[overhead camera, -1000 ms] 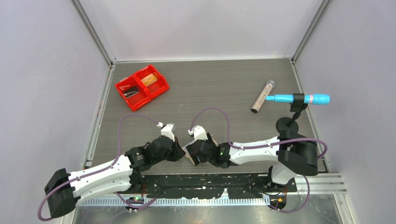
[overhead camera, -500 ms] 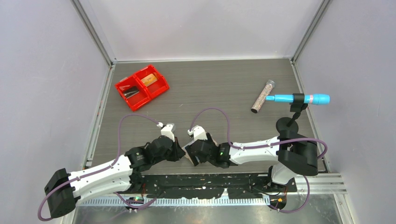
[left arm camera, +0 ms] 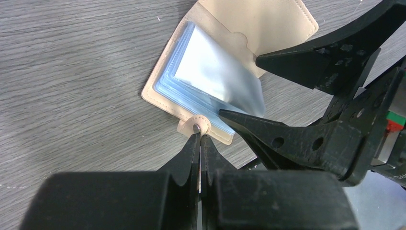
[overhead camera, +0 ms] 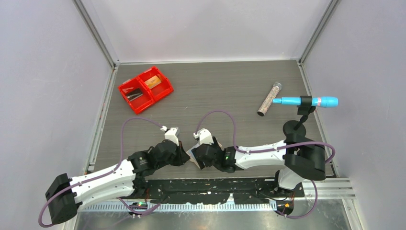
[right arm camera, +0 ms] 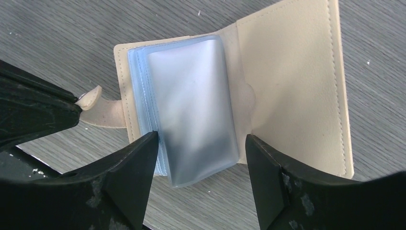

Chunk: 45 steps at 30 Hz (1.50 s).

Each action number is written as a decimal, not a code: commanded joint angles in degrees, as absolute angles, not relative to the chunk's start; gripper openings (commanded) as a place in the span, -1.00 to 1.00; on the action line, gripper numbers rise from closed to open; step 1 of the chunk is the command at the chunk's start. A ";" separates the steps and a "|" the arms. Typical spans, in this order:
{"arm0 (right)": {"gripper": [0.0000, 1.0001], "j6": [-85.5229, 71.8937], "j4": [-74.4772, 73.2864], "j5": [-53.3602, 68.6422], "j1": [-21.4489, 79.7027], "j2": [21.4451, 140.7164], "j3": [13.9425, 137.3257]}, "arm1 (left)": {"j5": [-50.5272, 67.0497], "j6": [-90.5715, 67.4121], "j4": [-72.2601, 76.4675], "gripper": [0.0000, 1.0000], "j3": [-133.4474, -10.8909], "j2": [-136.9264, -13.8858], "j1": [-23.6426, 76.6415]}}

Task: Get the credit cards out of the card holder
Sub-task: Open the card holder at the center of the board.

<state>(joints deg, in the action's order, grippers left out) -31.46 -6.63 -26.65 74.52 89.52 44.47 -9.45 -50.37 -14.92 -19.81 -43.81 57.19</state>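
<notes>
Inspection of the hold: the tan-beige folding leather-like card holder (right arm camera: pixel 292 86) lies spread open on the grey wood-grain counter (left arm camera: pixel 72 72) close to its near edge, between my two arms. The left end effector (left arm camera: pixel 198 136) has its fingers pressed together and appears to pinch only the small round-ended snap tab (left arm camera: pixel 196 125). The right end effector (right arm camera: pixel 201 143) stands spread, one finger on each side of the frosted blue-grey plastic sleeves (right arm camera: pixel 191 105), not yet gripping. I cannot make out the credit cards through the sleeves. Risks noted: closing here would likely catch the whole sleeve stack, not a card, so any pull would drag the holder; the snap tab is a thin anchor and could slip free under that load; an unanchored holder this near the edge could slide off the counter
</notes>
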 commanded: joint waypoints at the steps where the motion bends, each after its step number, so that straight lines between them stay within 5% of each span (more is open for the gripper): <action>1: 0.44 -33.22 -8.26 -30.76 74.80 87.99 45.05 | -10.62 -50.10 -14.48 -1.00 -19.52 -42.71 56.95; 22: 0.33 -33.93 -11.79 -37.51 73.82 82.64 43.95 | -10.10 -50.10 -15.09 -1.00 -18.99 -42.23 56.95; 30: -0.02 -31.96 -10.37 -35.22 71.60 82.11 43.13 | -10.03 -50.01 -15.42 -1.00 -18.55 -41.48 56.95; 38: -0.10 -30.22 -7.77 -32.25 68.23 81.96 41.59 | -9.69 -49.77 -14.62 -1.00 -18.22 -41.39 56.95; 45: -0.64 -30.34 -6.70 -29.42 67.29 80.18 40.35 | -8.94 -48.87 -13.81 -1.00 -18.26 -42.39 56.95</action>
